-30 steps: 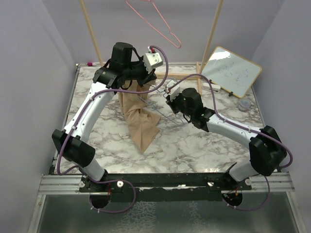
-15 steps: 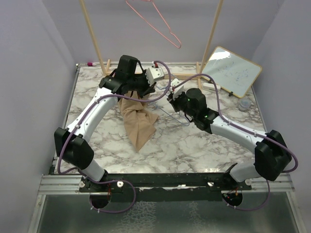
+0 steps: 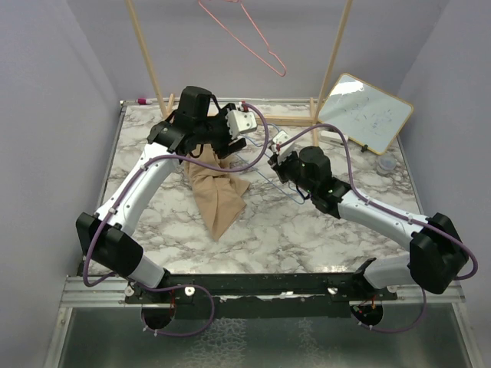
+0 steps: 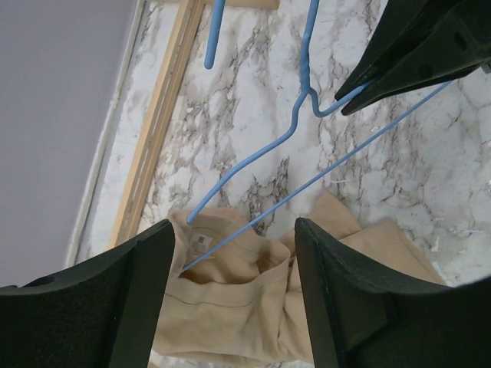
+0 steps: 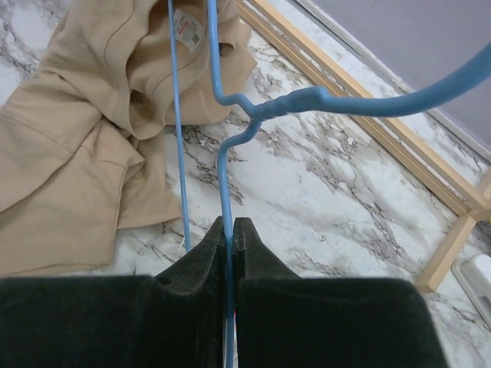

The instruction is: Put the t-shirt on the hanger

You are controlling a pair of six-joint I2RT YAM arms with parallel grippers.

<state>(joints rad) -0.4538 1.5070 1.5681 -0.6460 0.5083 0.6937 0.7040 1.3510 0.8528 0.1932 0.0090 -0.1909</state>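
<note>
Left of centre in the top view, your left gripper [image 4: 234,238] has its black fingers spread wide over the tan t-shirt [image 3: 219,199]. The shirt's a soft crumpled heap on the marble table [image 3: 307,230]. The thin light-blue wire hanger [image 5: 299,100] pokes one corner into the neck opening by the label. Further right, your right gripper [image 5: 230,224] is pinched tight on that wire.
</note>
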